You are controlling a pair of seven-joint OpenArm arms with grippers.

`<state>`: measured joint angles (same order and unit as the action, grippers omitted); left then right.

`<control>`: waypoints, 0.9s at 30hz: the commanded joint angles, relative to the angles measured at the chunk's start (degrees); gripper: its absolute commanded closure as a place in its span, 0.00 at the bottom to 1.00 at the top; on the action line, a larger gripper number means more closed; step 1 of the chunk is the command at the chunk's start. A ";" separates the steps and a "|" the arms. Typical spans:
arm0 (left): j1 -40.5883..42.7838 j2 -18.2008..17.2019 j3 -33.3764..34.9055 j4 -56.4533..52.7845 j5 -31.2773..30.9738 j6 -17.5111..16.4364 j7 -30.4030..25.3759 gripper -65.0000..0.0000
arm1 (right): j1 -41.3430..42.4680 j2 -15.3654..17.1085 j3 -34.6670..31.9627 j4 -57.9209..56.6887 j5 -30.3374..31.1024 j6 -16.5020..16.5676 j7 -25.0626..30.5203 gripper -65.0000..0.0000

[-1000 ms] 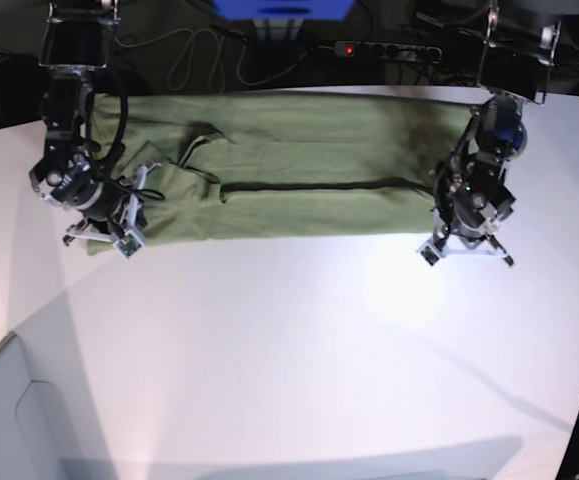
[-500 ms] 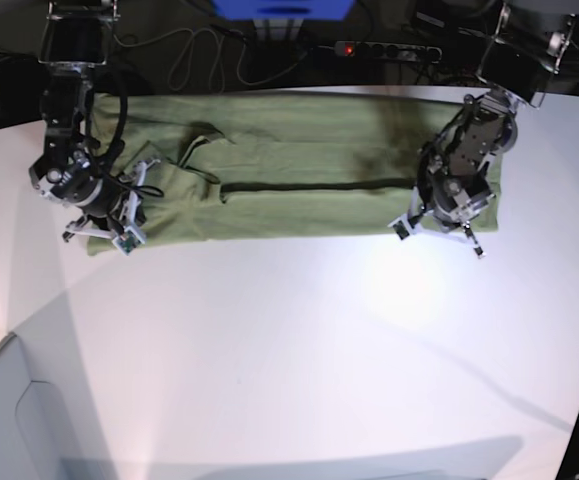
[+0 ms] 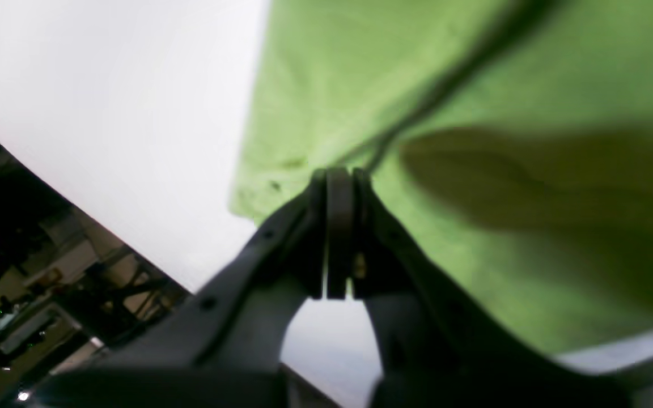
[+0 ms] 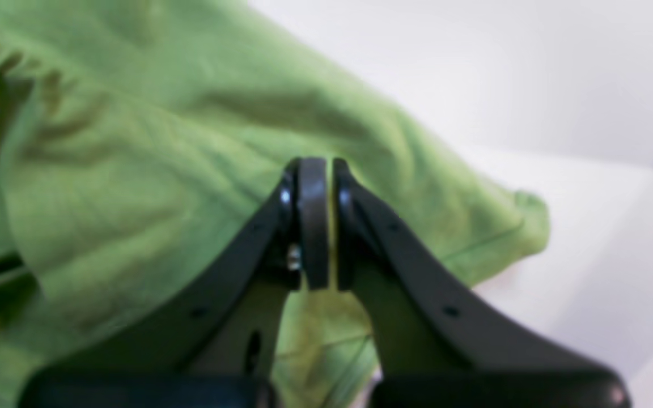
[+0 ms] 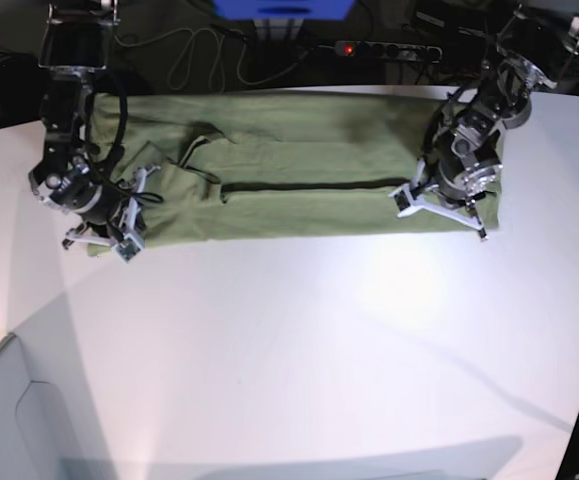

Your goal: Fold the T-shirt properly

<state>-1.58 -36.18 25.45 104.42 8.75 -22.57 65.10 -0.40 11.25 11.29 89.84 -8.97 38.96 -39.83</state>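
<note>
A: Where is the T-shirt (image 5: 299, 180) found?

B: Spread across the upper frame, already halved lengthwise.

A: The grippers?

B: Left gripper (image 3: 338, 187) and right gripper (image 4: 315, 175): jaws pressed together, nothing gripped. End corners must be pinched next.

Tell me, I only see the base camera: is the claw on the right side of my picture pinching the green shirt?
Observer: The left wrist view shows that left gripper shut, pads pressed together over the T-shirt, with no cloth showing between them.
Operator: What about the other claw?
Observer: In the right wrist view, the right gripper is shut too, with just a thin slit between its pads, above wrinkled cloth near a shirt corner.
</note>
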 commanded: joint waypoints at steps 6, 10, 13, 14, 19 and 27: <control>-2.85 0.10 -0.53 2.44 1.14 0.46 0.53 1.00 | 1.50 0.40 0.18 0.84 0.66 1.04 1.02 1.00; -7.51 2.29 -0.18 -3.10 0.78 0.46 0.53 1.00 | 1.59 0.40 0.18 0.84 0.49 1.04 1.02 1.00; -10.06 3.70 -0.09 -8.55 0.70 0.46 -0.88 1.00 | 1.50 0.67 0.10 0.93 0.40 1.04 1.02 1.00; -10.42 3.88 0.00 -9.96 0.70 0.46 -2.11 1.00 | 1.42 0.75 0.10 0.93 0.40 1.04 1.02 1.00; -10.68 3.52 4.83 -14.44 0.70 0.37 -5.01 1.00 | 1.33 0.93 0.45 0.93 0.40 1.04 1.02 1.00; -9.62 1.59 7.91 -12.86 0.70 0.37 -4.57 1.00 | 1.24 0.93 0.45 0.93 0.40 1.04 1.02 1.00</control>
<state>-10.66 -33.89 33.67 90.89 9.37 -22.13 60.05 -0.03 11.44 11.46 89.78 -9.02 38.98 -39.92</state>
